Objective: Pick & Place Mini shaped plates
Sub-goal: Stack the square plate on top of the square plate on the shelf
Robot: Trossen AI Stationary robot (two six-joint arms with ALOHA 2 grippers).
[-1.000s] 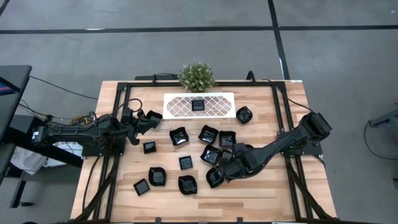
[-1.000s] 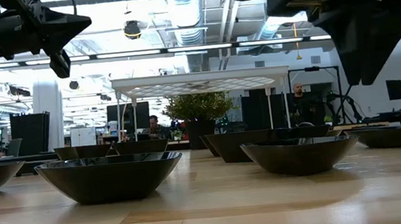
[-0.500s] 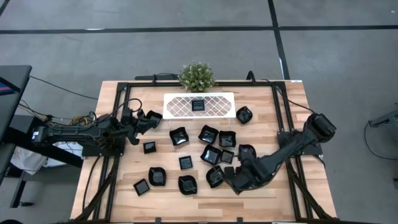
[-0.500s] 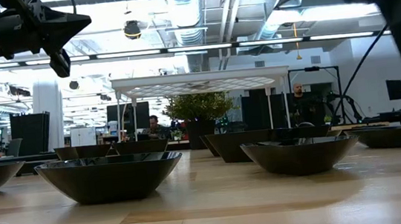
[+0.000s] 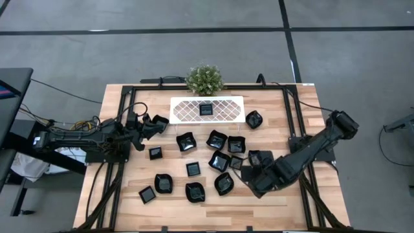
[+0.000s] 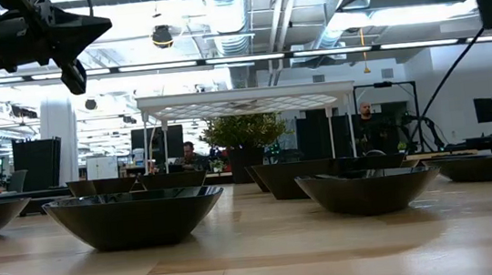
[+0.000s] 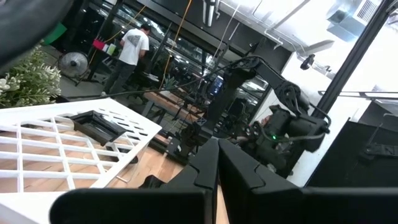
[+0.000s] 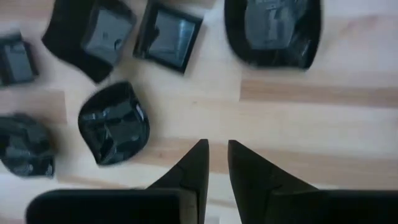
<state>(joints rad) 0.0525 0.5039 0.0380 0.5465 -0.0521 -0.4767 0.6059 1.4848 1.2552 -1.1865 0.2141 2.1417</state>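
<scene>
Meanwhile, the right gripper (image 8: 216, 163) is held nearly closed and empty above scattered plates (image 8: 114, 122), seemingly for choosing one.

No legible text or labels.

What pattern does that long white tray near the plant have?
The white tray has an open diamond lattice pattern; one black plate sits on it. The high view shows it best.

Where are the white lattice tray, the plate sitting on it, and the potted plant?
White lattice tray (image 5: 226, 110): high view, bare lattice right of centre.
Plate on the tray (image 5: 206, 109): high view, its shallow hollow.
Potted plant (image 5: 204, 79): high view, middle of the foliage.
</scene>
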